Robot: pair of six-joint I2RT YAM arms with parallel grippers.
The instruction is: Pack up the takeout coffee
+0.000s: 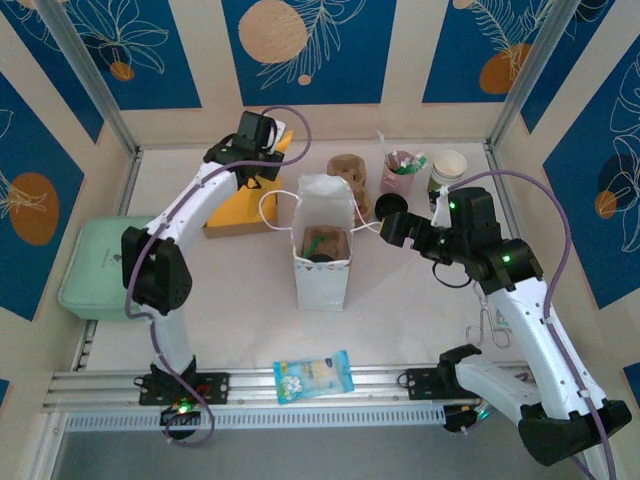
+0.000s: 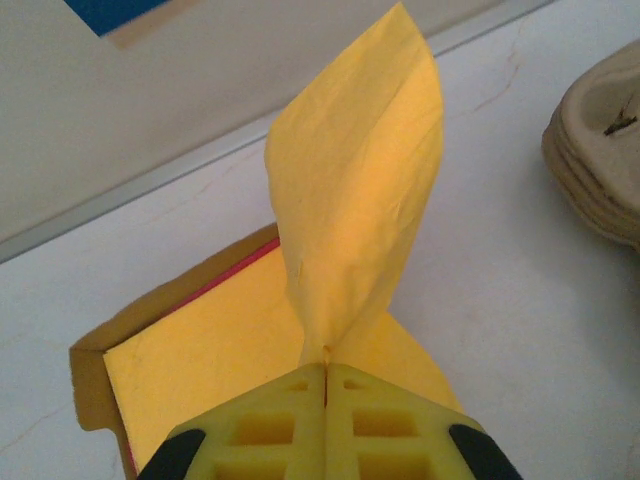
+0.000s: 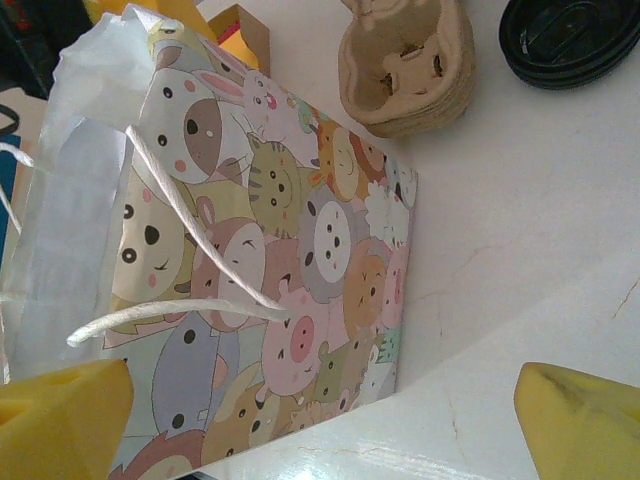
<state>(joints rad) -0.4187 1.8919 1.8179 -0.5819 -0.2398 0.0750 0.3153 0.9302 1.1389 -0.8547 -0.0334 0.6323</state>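
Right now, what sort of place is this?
Probably a staged test cell mocked up as a takeout packing counter: printed wall panels on a metal frame, plus a paper bag and pulp cup carrier.

Table (image 1: 420, 330): is lying white and faintly veined, serving as the landmark for each line below.
Back wall (image 1: 300, 60): is standing beyond the table's far edge, showing blue panels with white leaf drawings and a peach disc between cream stripes.
Left wall (image 1: 40, 190): is rising off the table's left side, carrying the same blue pattern and an orange disc.
Right wall (image 1: 600, 170): is closing the table's right side, patterned alike.
Posts (image 1: 90, 85): are slanting up from the table's two far corners, bare metal.
Rail (image 1: 110, 384): is running along the table's near edge, silver.
Ribbed strip (image 1: 300, 416): is lying grey just outside the table's near edge.
Light: is falling soft and even, leaving a pale sheen on the table.
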